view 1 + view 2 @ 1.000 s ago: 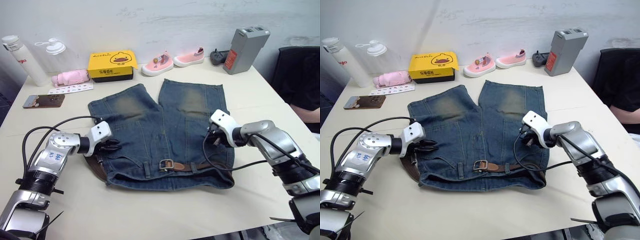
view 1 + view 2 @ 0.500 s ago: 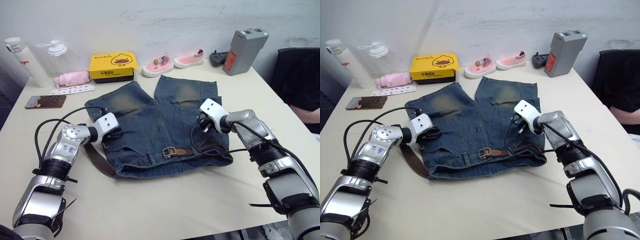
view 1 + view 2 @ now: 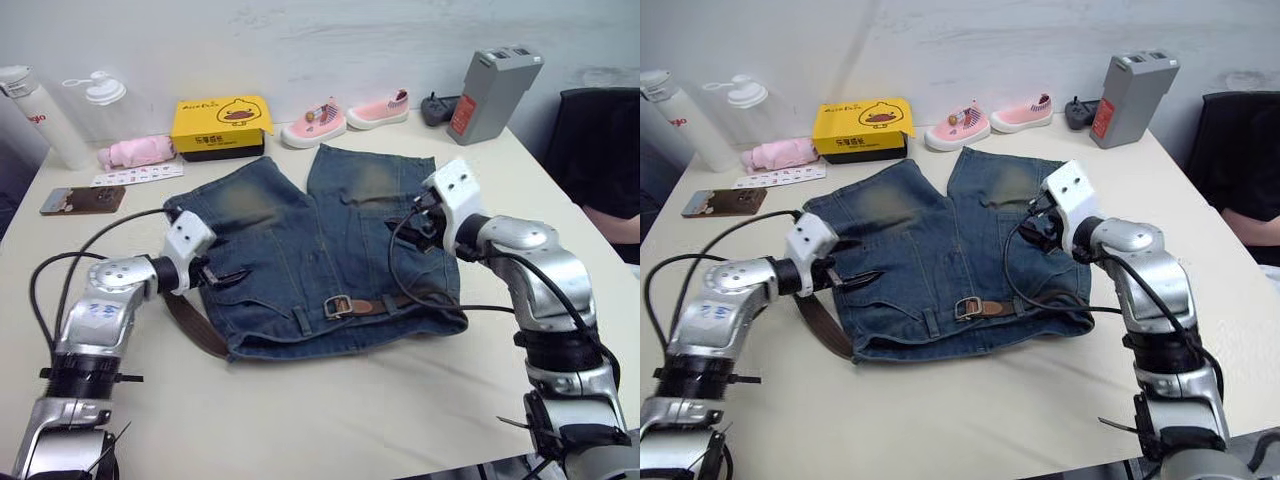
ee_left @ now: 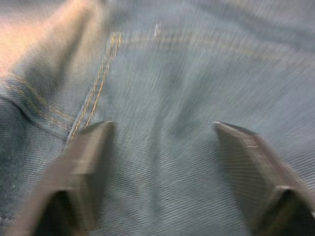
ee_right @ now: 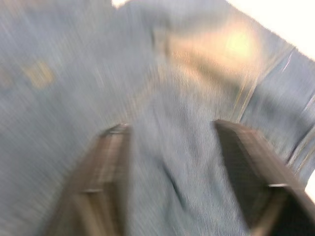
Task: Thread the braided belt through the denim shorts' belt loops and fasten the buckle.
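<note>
1. Blue denim shorts with faded yellowish-tan patches on both legs lie flat in the middle of a cream-coloured table, waistband toward the robot and legs pointing to the far wall.
2. A long, narrow brown braided belt runs along the waistband. Its small silver rectangular buckle sits near the middle of the waistband and appears unfastened, though the detail is too small to be sure.
3. A loose length of the brown strap comes out from the shorts' left edge and lies on the table.
4. A narrow denim belt loop stands on the waistband just left of the buckle.
5. The left gripper is rising over the shorts' left hip. In the left wrist view its two black fingers are spread apart with only denim between them, holding nothing.
6. The right gripper hovers over the right leg of the shorts. In the right wrist view its fingers are likewise parted over blurred denim, grasping nothing.
7. Along the far edge of the table stand a yellow box with a duck picture, a pair of small pink shoes, a grey rectangular battery pack and a white bottle.
8. A dark phone lies flat near the table's left side.
</note>
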